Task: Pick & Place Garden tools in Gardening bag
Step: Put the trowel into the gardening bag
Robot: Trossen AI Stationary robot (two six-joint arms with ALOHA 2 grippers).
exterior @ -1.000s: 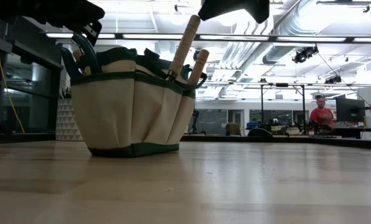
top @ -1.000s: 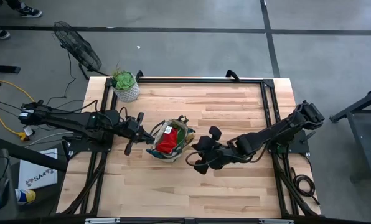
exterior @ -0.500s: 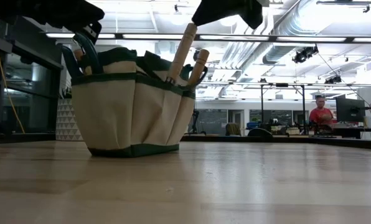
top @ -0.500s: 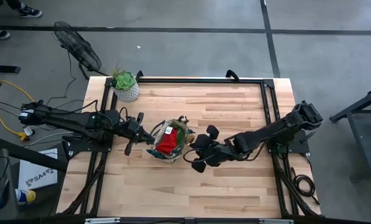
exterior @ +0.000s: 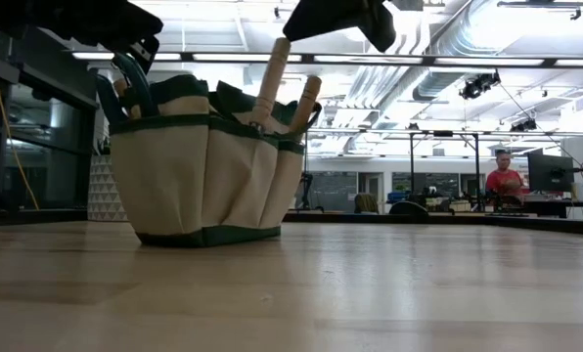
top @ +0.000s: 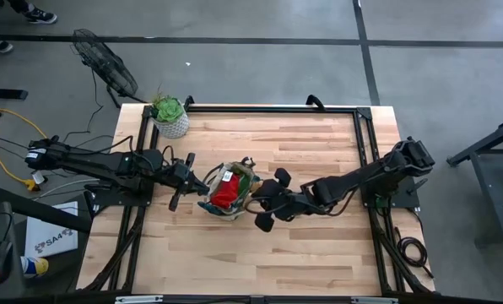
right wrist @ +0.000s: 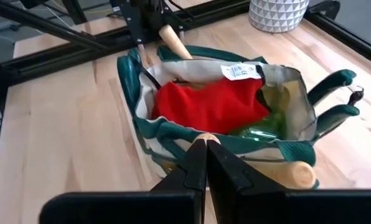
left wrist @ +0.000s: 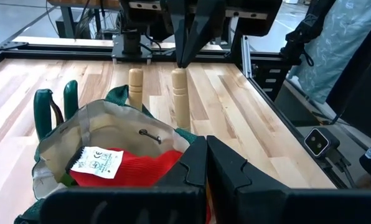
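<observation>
Pale butcher-block planks formed the table (top: 302, 143), framed by dark rails, with a grey concrete floor around it, a floor fan (top: 104, 63) beyond the far-left corner and a person in red (exterior: 505, 181) working far off in the room. A green plant in a white pot (top: 170, 116) stood at the table's far-left corner, well apart from the work and no part of it.

The gardening bag (top: 229, 192) sat upright left of the table's middle, between my two arms. It was already loaded: a red cloth piece (right wrist: 210, 106) with its white label filled the centre, a translucent green plastic piece (right wrist: 263, 132) lay beside it, the green-handled pruning shears (left wrist: 55, 106) stood in an outer pocket, and three tools stood blade-down with their wooden handles (exterior: 270, 83) sticking up past the rim. That handle-up stance probably kept the blades captive in the narrow pockets.

My left fingers (left wrist: 205, 163) were pressed together, empty, just beside the bag's left rim; I judged they were there to steady the soft fabric. My right fingers (right wrist: 204, 155) were likewise pressed together and held nothing, poised at the bag's right rim directly over two of the wooden handles. Closed tips suit pushing rather than grasping, so the likely step was nudging a leaning handle deeper. No tools lay loose on the table, so the task looked nearly complete.
</observation>
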